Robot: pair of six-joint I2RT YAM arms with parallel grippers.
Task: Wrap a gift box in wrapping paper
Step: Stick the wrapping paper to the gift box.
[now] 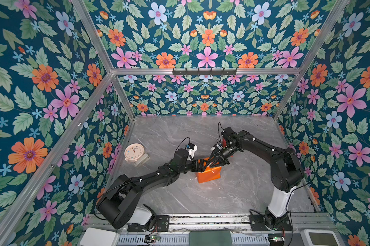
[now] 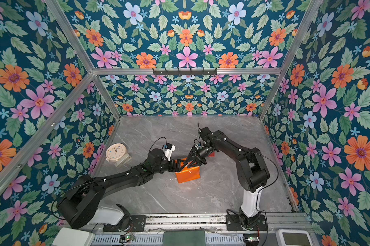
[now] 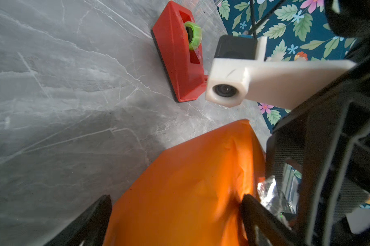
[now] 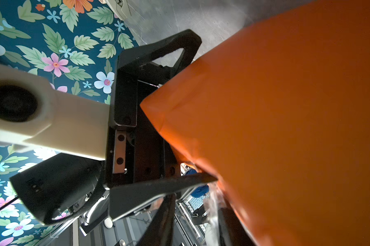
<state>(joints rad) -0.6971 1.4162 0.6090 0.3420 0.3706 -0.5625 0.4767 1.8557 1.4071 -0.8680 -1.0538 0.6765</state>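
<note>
Round cream clock [image 1: 134, 152] seen far left; left gripper [image 1: 202, 165] jaws spread astride glossy orange wrapping paper [image 1: 210, 175] mid-table, gift box fully hidden inside; right gripper [image 1: 210, 165] jaws part open; red plastic tape dispenser [image 3: 175, 64] mostly blocked by right arm [image 1: 265, 149] in both top views

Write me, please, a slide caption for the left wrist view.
Left gripper, jaws wide, straddling the orange wrapping paper parcel on the grey table, red tape dispenser beyond.
</note>
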